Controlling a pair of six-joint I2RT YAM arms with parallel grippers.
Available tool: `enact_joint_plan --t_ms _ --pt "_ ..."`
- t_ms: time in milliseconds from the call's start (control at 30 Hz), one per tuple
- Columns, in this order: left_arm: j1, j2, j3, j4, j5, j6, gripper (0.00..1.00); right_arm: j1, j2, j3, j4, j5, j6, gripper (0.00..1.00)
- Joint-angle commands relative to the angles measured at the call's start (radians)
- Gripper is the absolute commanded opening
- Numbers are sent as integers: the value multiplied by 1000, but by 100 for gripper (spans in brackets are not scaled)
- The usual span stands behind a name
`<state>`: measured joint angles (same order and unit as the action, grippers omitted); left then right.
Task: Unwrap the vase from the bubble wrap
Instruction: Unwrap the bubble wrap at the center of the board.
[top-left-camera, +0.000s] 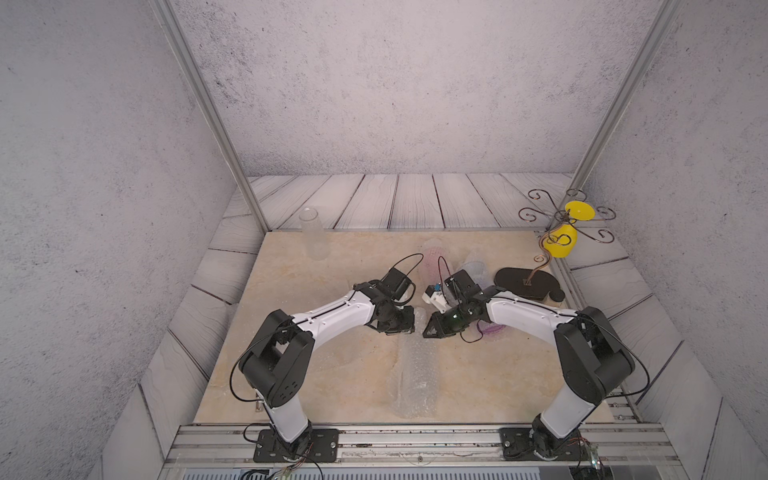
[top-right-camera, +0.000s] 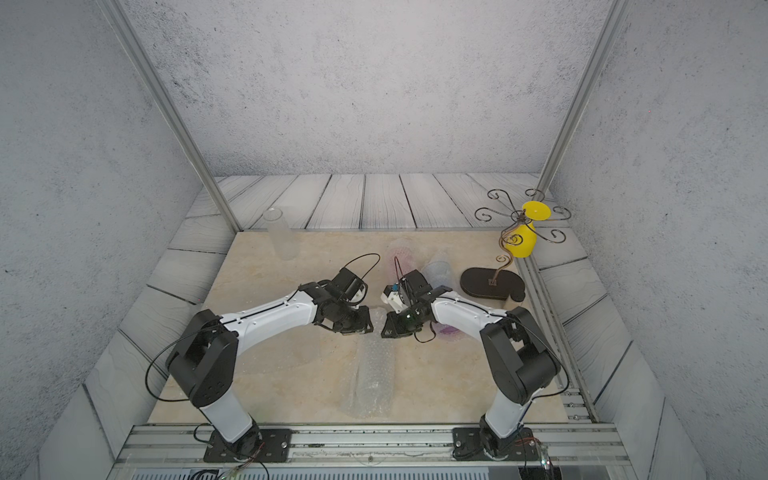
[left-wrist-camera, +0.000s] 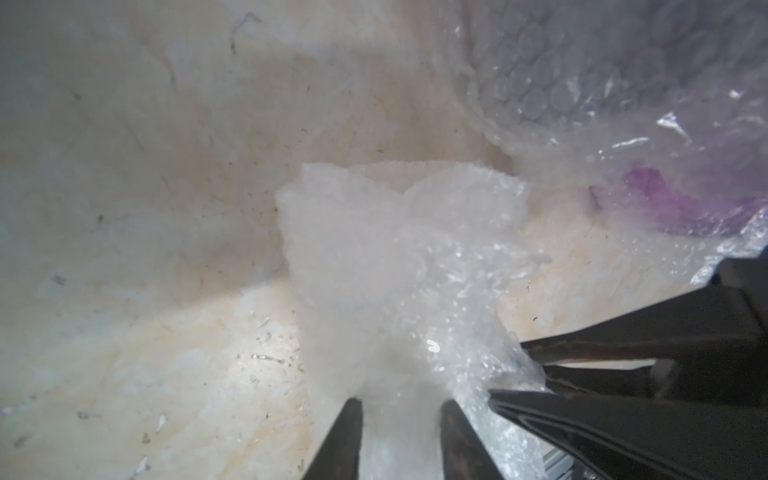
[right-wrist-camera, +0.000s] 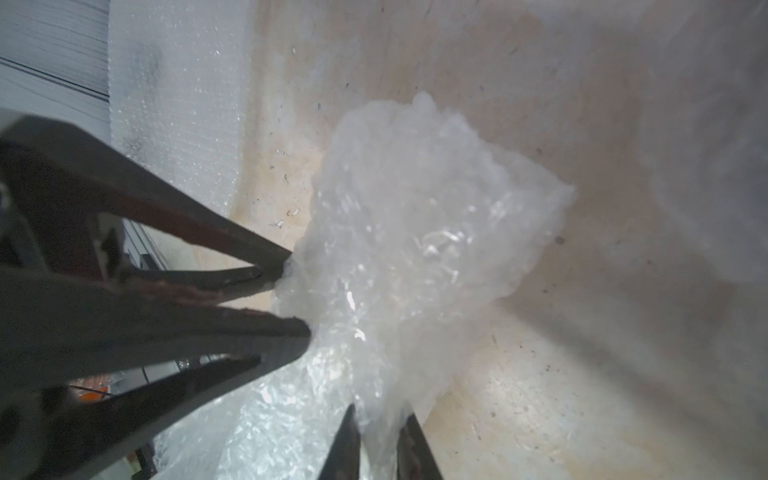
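A long roll of clear bubble wrap (top-left-camera: 415, 374) (top-right-camera: 376, 374) lies on the beige table, running from the front edge to the two grippers at mid-table. My left gripper (top-left-camera: 411, 322) (left-wrist-camera: 401, 415) is closing on a bunched end of the bubble wrap (left-wrist-camera: 399, 270). My right gripper (top-left-camera: 428, 330) (right-wrist-camera: 380, 424) faces it and pinches the same crumpled end (right-wrist-camera: 415, 232). The two sets of fingertips almost touch. The vase is hidden; I cannot see it through the wrap.
Behind the grippers lie a pink wrapped bundle (top-left-camera: 432, 257) and a bluish one (top-left-camera: 476, 266). A purple wrapped bundle (top-left-camera: 492, 330) lies under my right arm. A black oval base (top-left-camera: 523, 282) carries a wire stand with a yellow piece (top-left-camera: 561, 245). A clear glass cylinder (top-left-camera: 313, 235) stands back left.
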<state>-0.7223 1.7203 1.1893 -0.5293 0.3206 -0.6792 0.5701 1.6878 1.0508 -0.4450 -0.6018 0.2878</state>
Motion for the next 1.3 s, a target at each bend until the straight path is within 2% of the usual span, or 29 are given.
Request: enact_joint_plan --t_ms 0,100,167,300,433,600,667,1267 --pt "-5 5 -6 25 4 -10 23 -3 35 12 3 -21 -1 11" --pt "-5 4 -10 20 5 -9 12 -3 26 10 4 -20 -4 4" --pt "-5 -5 -16 19 3 -7 8 -3 18 8 5 -14 -8 0" --pt "-4 -25 -22 -1 -23 -3 0 -2 -8 0 -2 12 -18 0" --pt "12 -67 -66 0 -66 -32 0 -3 -44 -3 -39 93 -41 0" --pt "57 -128 -156 41 -89 -83 0 -4 -80 8 -154 320 -88 0" --pt "69 -141 -178 53 -91 -92 0 -6 -99 1 -167 372 -89 0" --pt "120 -206 -303 99 -127 -150 0 -29 -179 -37 -173 460 -75 0"
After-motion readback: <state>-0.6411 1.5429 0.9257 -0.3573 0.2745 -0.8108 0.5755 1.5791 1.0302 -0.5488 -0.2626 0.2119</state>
